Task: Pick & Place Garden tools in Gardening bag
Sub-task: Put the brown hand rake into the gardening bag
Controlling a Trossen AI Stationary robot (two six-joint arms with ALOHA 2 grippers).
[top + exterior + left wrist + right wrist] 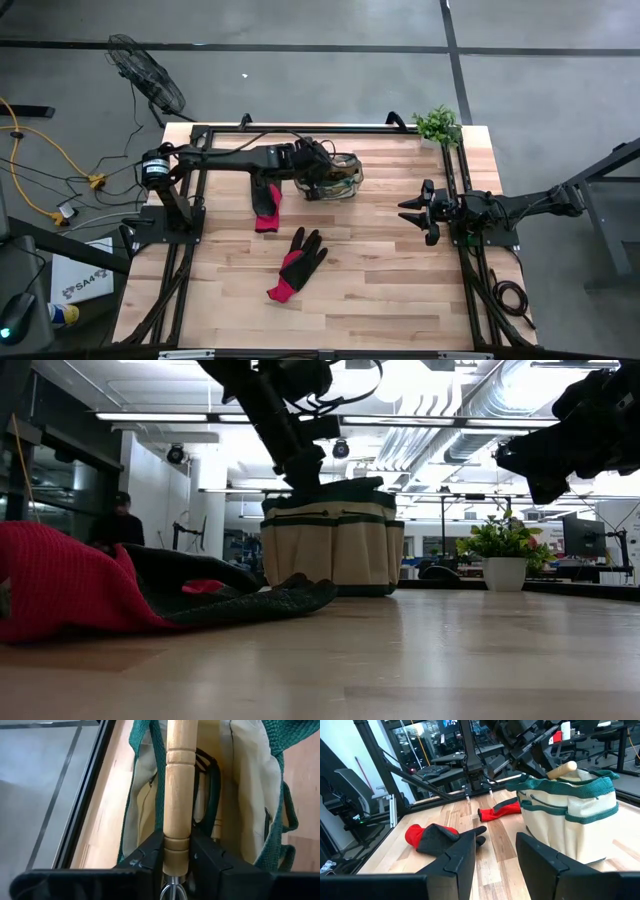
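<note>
The gardening bag (345, 178), tan with green trim, stands upright on the far middle of the table. My left gripper (176, 847) hangs over its mouth, shut on a wooden-handled tool (179, 785). The tool's rounded handle end (562, 770) shows just above the bag's rim. Dark tool handles (212, 785) lie inside the bag (250, 780). Two black-and-red gloves lie flat on the table, one (267, 205) left of the bag and one (297, 262) nearer the front. My right gripper (412, 210) waits open at the table's right. My left gripper pinches the wooden handle between its two fingers at the end next to the metal shank (176, 851). The fingers come slanting down from the table's left, and the handle runs forward along them. The tool is lifted clear, its free handle end leading into the bag's mouth.
A green potted plant (437, 122) stands at the far right corner. Black frame rails (190, 200) run along the table's left and right sides. Bare wood lies across the table's near half, around the front glove.
</note>
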